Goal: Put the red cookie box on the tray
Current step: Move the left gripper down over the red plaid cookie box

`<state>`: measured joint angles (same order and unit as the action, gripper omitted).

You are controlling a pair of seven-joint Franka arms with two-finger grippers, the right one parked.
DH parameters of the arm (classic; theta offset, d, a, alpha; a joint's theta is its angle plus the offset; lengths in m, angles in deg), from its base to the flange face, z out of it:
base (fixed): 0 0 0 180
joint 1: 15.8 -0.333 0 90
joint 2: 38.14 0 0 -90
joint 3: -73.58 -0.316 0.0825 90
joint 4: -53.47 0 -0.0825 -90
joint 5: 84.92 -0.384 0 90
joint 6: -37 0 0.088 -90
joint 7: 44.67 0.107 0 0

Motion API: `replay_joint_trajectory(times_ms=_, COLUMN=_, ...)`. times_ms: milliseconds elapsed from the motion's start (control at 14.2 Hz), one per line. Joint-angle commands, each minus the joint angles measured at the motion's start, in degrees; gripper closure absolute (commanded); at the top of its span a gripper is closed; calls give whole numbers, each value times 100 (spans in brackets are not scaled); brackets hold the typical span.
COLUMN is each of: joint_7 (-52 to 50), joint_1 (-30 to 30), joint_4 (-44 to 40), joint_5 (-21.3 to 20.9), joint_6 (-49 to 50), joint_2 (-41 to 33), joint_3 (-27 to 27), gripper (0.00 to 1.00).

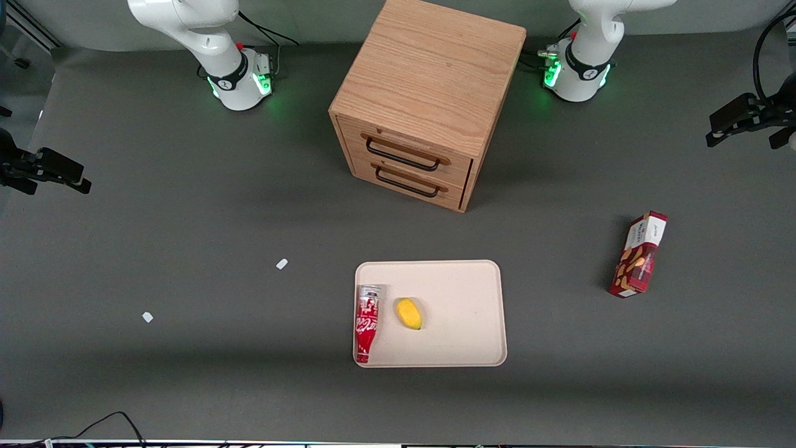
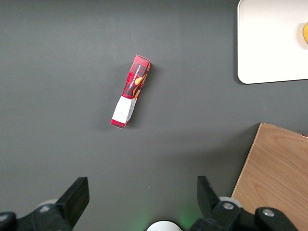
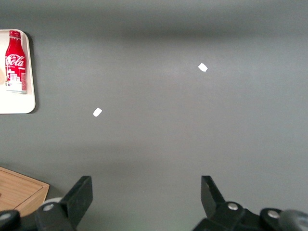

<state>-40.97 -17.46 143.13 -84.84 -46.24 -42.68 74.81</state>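
Jaws (image 2: pixel 142 199) gape wide, empty, high above the red cookie box (image 2: pixel 130 91), which lies flat on the counter, well apart from the tray (image 1: pixel 472 292). Risk: the tilted box skews the grip; soda bottle (image 1: pixel 367 322) and yellow fruit (image 1: pixel 409 313) crowd one end.

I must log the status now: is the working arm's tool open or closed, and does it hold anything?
Left tool: open, holding nothing, hanging above the table; the red cookie box lies on the table, apart from it, not on the tray.
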Motion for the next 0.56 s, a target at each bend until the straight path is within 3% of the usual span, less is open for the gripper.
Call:
replay_joint_trajectory(times_ms=0, joint_7=-55, joint_1=-2, joint_4=61, joint_5=-61, joint_6=-52, joint_2=-73, joint_3=18, gripper=0)
replay_joint_trajectory(times_ms=494, joint_7=409, joint_1=-46, joint_4=297, joint_5=-16, joint_6=-402, joint_2=470, joint_3=9, gripper=0)
